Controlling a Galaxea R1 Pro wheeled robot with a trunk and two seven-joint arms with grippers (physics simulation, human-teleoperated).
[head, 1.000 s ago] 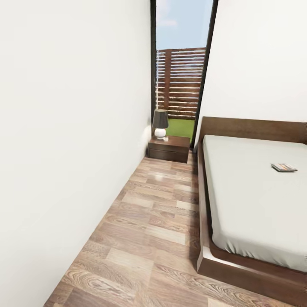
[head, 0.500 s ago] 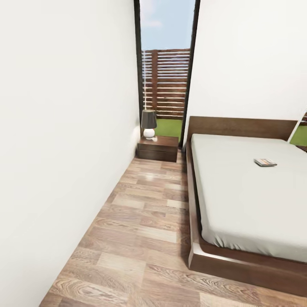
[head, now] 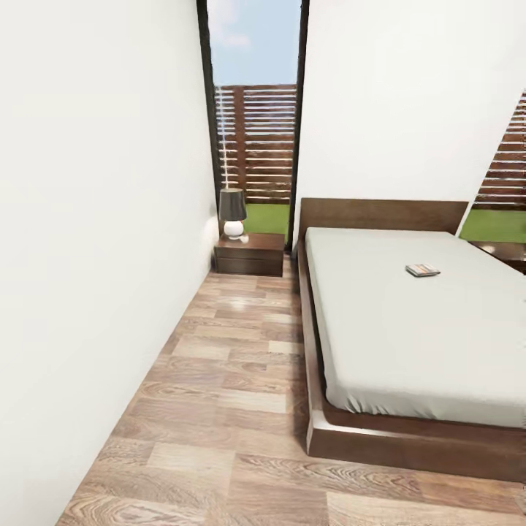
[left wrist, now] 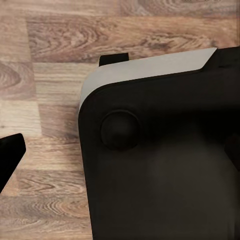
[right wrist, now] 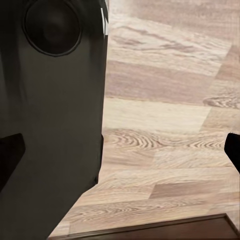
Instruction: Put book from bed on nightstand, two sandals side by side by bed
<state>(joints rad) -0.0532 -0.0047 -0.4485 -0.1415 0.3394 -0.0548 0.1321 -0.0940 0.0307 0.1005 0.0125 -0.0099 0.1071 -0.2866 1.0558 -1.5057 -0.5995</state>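
Camera shift: since 1 s ago the view has been swung right; the things themselves were not moved.
Book point(head: 423, 270): left flat on the bed point(head: 409, 329), near the headboard.
Nightstand point(head: 249, 255): set against the wall, part-taken by a lamp point(head: 233, 212).
Sandals: not yet found.
Tools: left and right state cannot be told.

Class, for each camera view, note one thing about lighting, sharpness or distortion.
Head view: even daylight, a pale sheen on the floor near the nightstand, walls leaning from wide-angle distortion. Left wrist view: dark robot body soft and blurred. Right wrist view: wood grain sharp.
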